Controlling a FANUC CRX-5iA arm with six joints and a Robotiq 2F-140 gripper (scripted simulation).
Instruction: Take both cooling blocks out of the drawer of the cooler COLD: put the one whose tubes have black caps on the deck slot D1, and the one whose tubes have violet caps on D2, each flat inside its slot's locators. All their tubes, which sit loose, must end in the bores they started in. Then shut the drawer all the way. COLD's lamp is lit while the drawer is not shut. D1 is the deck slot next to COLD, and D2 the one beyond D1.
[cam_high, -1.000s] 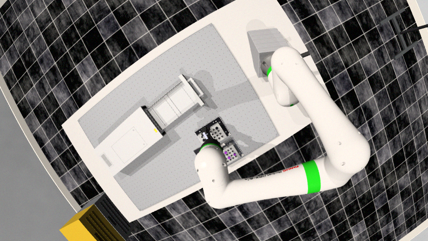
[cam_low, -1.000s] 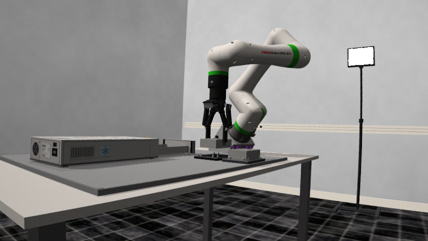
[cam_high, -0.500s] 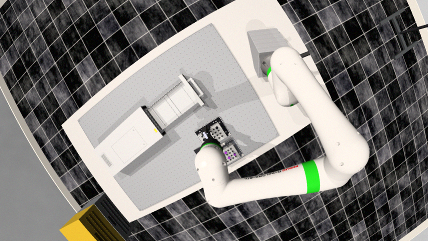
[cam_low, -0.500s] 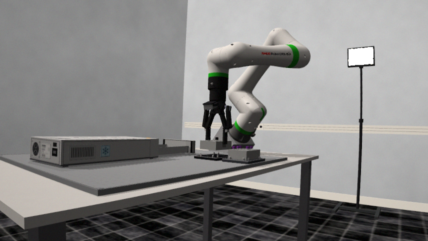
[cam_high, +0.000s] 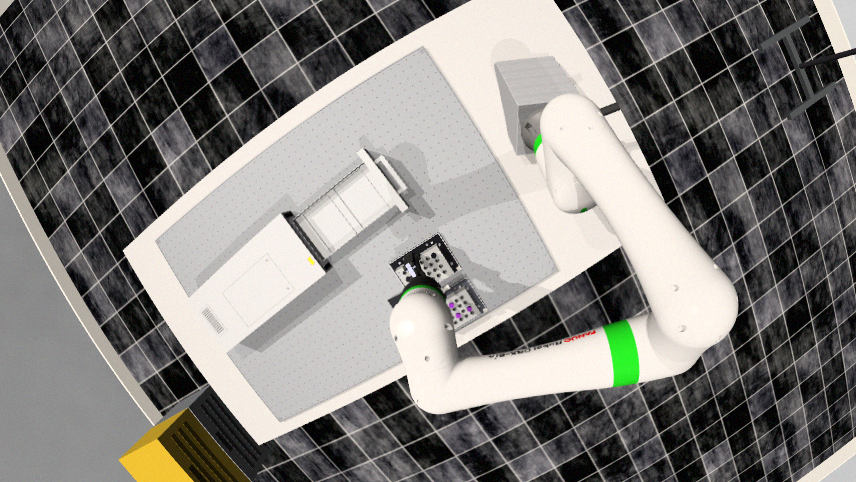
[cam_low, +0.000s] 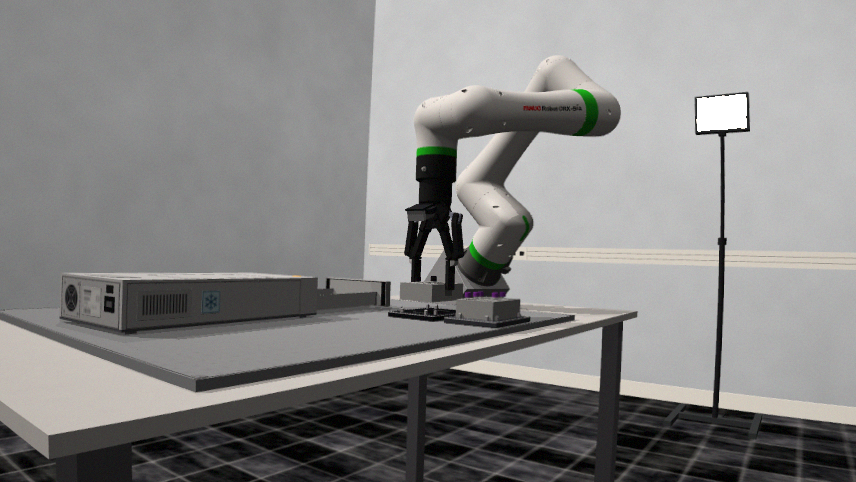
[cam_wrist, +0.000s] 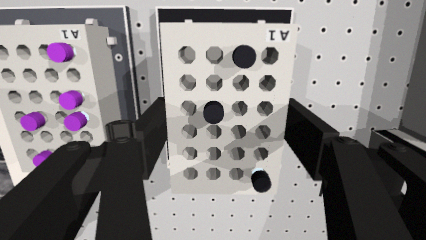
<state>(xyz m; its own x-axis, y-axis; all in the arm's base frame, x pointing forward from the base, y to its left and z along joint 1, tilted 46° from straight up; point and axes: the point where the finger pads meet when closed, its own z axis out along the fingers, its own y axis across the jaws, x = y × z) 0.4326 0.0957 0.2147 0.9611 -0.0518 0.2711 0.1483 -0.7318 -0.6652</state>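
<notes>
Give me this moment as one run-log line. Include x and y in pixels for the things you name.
hand (cam_low: 432, 286) (cam_wrist: 225, 114): shut on black-capped block (cam_low: 426, 291) (cam_wrist: 227, 92), held above D1 (cam_low: 398, 314) | violet-capped block (cam_high: 462, 306) (cam_low: 488, 308) (cam_wrist: 50, 85): on D2 (cam_low: 479, 322) | drawer (cam_high: 350, 206): open

black-capped block (cam_high: 435, 263) (cam_low: 428, 291) (cam_wrist: 227, 100) above slot D1 (cam_high: 442, 238) (cam_low: 413, 314) (cam_wrist: 225, 15), violet-capped block (cam_high: 464, 304) (cam_low: 488, 308) (cam_wrist: 45, 75) on D2 (cam_high: 482, 306) (cam_low: 486, 322) (cam_wrist: 117, 75) beyond it, drawer (cam_high: 380, 179) (cam_low: 383, 293) out from cooler (cam_high: 257, 281) (cam_low: 215, 302)
</notes>
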